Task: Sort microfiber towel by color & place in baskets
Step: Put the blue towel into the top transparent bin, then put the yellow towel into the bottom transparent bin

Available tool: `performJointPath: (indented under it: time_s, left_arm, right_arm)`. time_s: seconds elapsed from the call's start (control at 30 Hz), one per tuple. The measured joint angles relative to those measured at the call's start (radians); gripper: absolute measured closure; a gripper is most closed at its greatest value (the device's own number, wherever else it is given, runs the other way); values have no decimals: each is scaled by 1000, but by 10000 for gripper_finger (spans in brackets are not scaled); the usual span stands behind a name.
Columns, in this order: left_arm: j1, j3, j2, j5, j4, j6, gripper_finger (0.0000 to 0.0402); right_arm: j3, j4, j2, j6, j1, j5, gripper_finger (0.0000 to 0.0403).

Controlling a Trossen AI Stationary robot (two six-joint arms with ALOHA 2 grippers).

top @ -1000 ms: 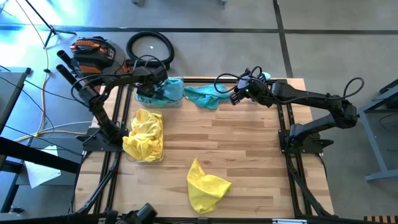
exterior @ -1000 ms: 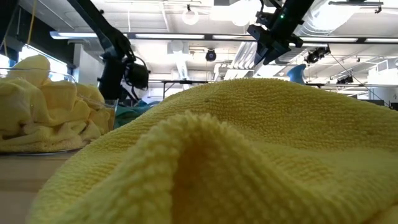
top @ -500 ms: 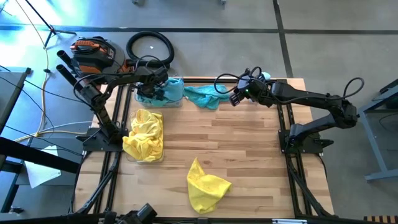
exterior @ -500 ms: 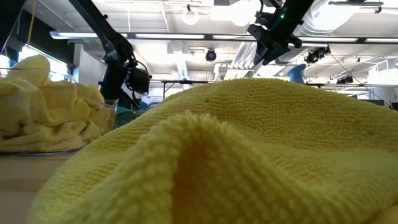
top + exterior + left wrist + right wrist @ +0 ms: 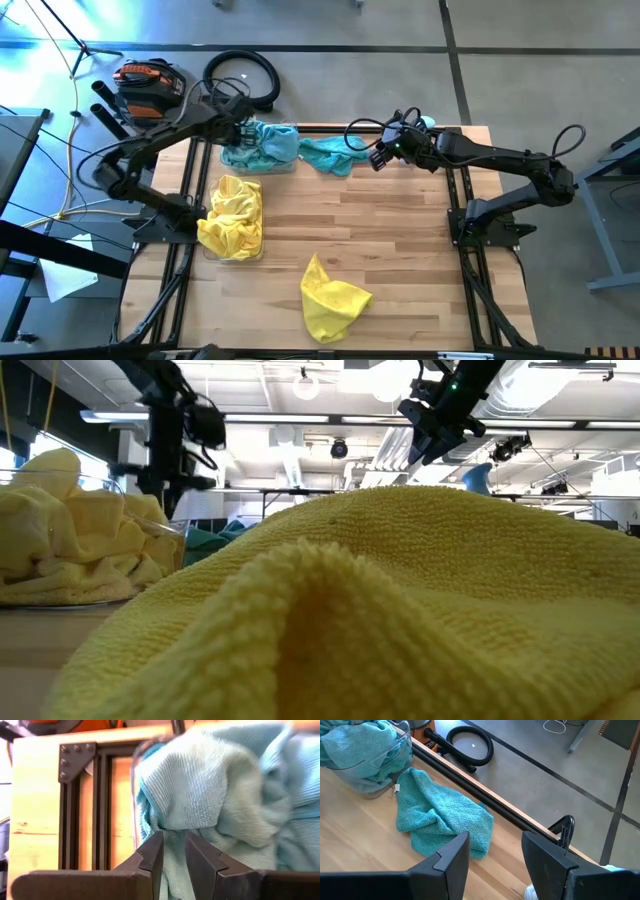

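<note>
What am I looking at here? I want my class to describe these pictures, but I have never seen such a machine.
Two robot arms work at a wooden table, sorting cloths by colour. One camera looks down from above, one sits at table height, and one rides on each wrist. A clear bin of teal cloths and a bin of yellow cloths stand on the left. One teal cloth and one yellow cloth lie loose. The left gripper hangs over the teal bin, fingers nearly together, holding nothing clearly. The right gripper hovers open, empty, above the loose teal cloth.
</note>
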Motion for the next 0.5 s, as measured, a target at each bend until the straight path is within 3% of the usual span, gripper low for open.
performJointPath:
  time_s: [0.23,0.5]
  left_arm:
    - [-29,1,-128,-3,3,42,332]
    - [-207,1,-209,59,21,265,332]
  right_arm:
    - [0,0,0,5,0,-13,224]
    - [0,0,0,5,0,-125,224]
